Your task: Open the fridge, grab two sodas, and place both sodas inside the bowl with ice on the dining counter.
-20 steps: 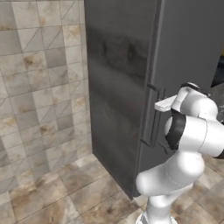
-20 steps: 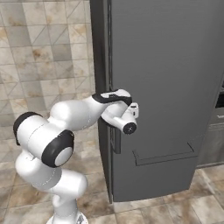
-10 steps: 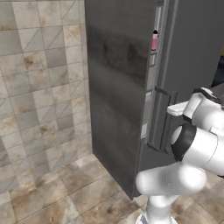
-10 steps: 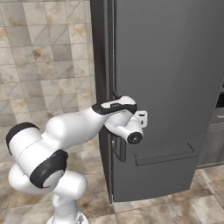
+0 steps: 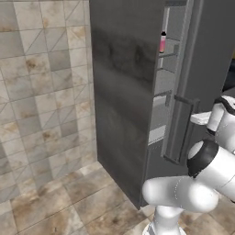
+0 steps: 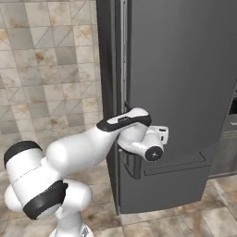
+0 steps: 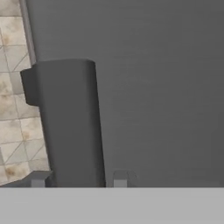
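Observation:
The tall dark grey fridge (image 5: 124,92) has its door (image 5: 211,69) swung partly open, which shows pale shelves inside. One pink soda (image 5: 162,42) with a dark cap stands on an upper shelf. My gripper (image 7: 78,179) is shut on the door's vertical bar handle (image 7: 70,122), one fingertip on each side of it. From the right base view, the gripper (image 6: 128,152) grips the handle (image 6: 132,167) low on the door's left edge. The bowl with ice and the dining counter are out of view.
A beige tiled wall (image 5: 41,82) and tiled floor (image 5: 55,202) lie left of the fridge. Grey cabinetry with a dark appliance (image 6: 229,115) stands just right of the fridge. The open door stands close in front of my arm.
The fridge door has swung from nearly shut to partly open, with my hand following on the handle. The shelves and the pink soda have come into view.

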